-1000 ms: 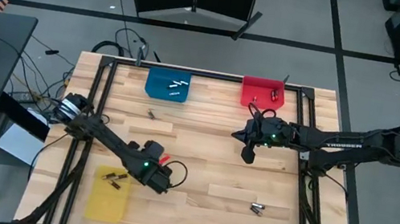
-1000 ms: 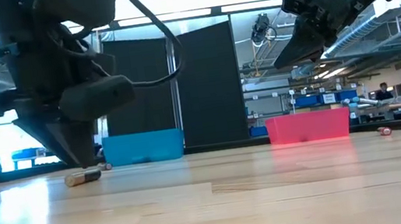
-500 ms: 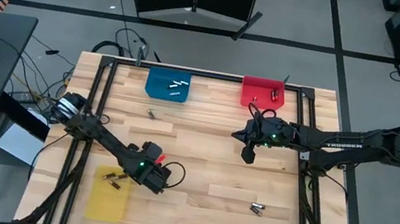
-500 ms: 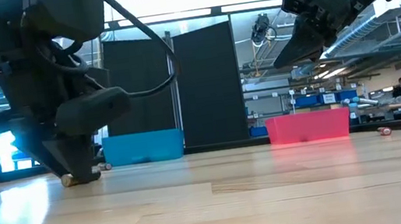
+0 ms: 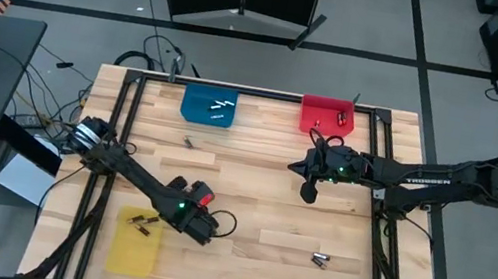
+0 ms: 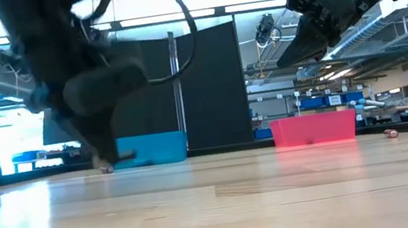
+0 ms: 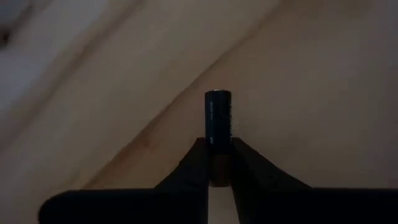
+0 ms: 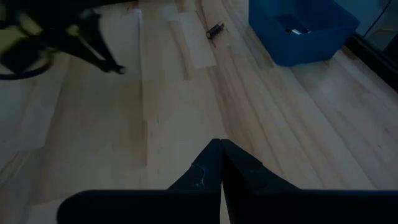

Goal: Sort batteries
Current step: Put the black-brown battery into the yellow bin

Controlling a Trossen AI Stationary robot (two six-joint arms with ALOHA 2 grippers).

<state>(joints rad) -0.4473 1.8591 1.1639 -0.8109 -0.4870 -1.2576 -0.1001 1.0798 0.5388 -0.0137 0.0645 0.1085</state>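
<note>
Battery (image 7: pixel 218 115) pinched in left claw (image 7: pixel 218 163), apparently just above the table (image 5: pixel 316 222); right claw (image 8: pixel 221 163) pressed together.

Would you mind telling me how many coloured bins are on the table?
3: the blue bin and the red bin along the far edge of the table, and the yellow bin near its front left corner.
</note>
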